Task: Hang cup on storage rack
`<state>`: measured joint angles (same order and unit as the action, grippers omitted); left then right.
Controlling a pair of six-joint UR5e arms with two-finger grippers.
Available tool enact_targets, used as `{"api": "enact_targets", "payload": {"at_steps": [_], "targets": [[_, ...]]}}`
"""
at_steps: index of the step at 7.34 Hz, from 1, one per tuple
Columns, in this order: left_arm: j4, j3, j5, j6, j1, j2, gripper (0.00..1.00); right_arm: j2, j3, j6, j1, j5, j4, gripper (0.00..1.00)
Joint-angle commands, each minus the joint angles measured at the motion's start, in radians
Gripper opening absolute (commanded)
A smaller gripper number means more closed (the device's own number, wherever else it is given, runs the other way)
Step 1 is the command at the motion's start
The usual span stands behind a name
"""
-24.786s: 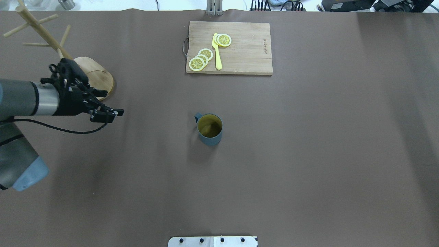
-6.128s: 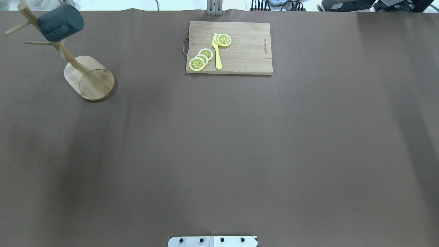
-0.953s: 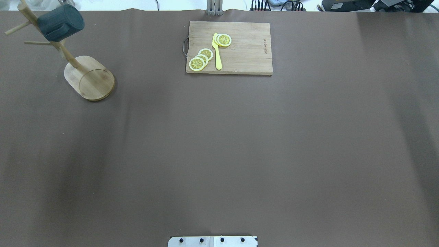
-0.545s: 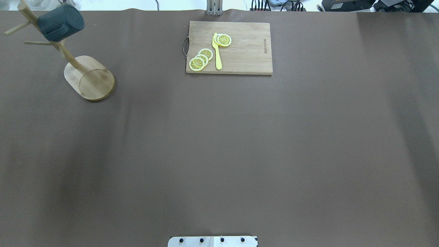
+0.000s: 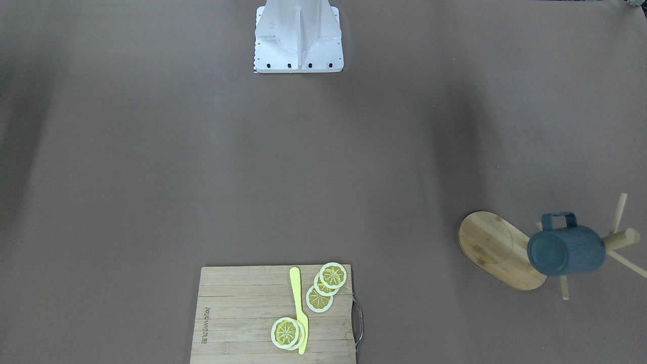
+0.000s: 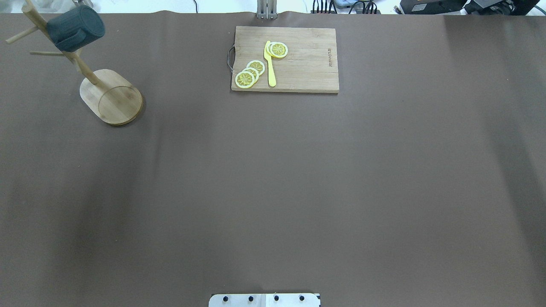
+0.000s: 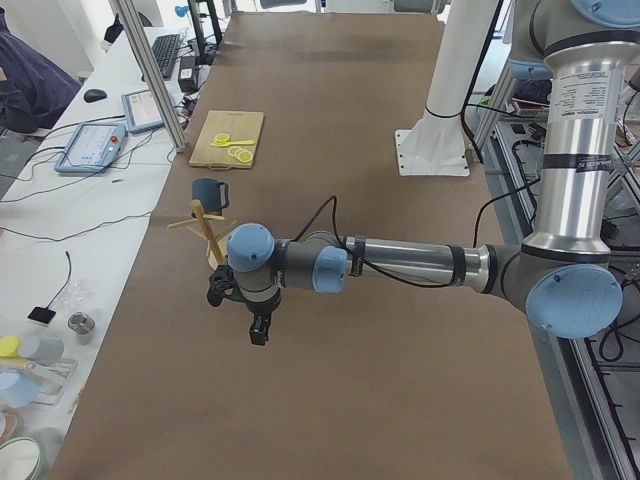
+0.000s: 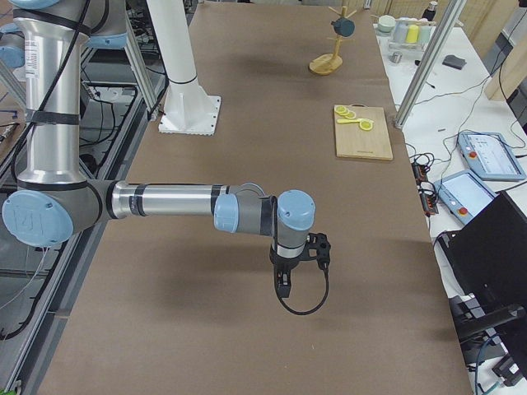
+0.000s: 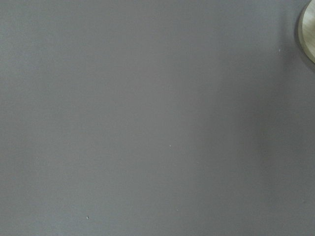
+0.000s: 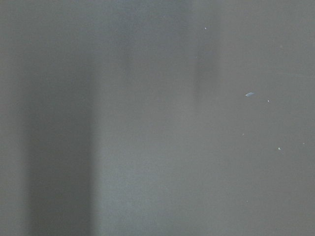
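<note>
The slate-blue cup [image 6: 74, 27] hangs on its side from a peg of the bamboo storage rack [image 6: 111, 97] at the table's far left corner. From the front, the cup [image 5: 566, 250] shows its bottom, with its handle sticking up free. My left gripper [image 7: 255, 325] hovers low over bare table short of the rack [image 7: 207, 228]; whether it is open or shut I cannot tell. My right gripper [image 8: 284, 284] points down over the table's other end, and its state is likewise unclear. Neither gripper touches the cup.
A rectangular cutting board [image 6: 285, 59] with lemon slices [image 6: 249, 72] and a yellow knife [image 6: 270, 64] lies at the far middle. The robot's white base [image 5: 299, 35] stands at the near edge. The left wrist view catches the rack's base edge [image 9: 310, 27].
The cup, which stood mid-table at first with my left gripper beside the rack, now hangs on the rack. Nothing has moved over the last second.
</note>
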<state>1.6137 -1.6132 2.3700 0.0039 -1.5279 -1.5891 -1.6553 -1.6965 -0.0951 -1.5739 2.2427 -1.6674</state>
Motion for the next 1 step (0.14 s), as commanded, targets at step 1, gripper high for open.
{"api": "enact_targets", "payload": {"at_steps": [1], "targets": [[0.000,0.001,0.000,0.001,0.000,-0.002,0.99,0.000,0.000,0.000,0.000,0.000,0.000,1.00]]}}
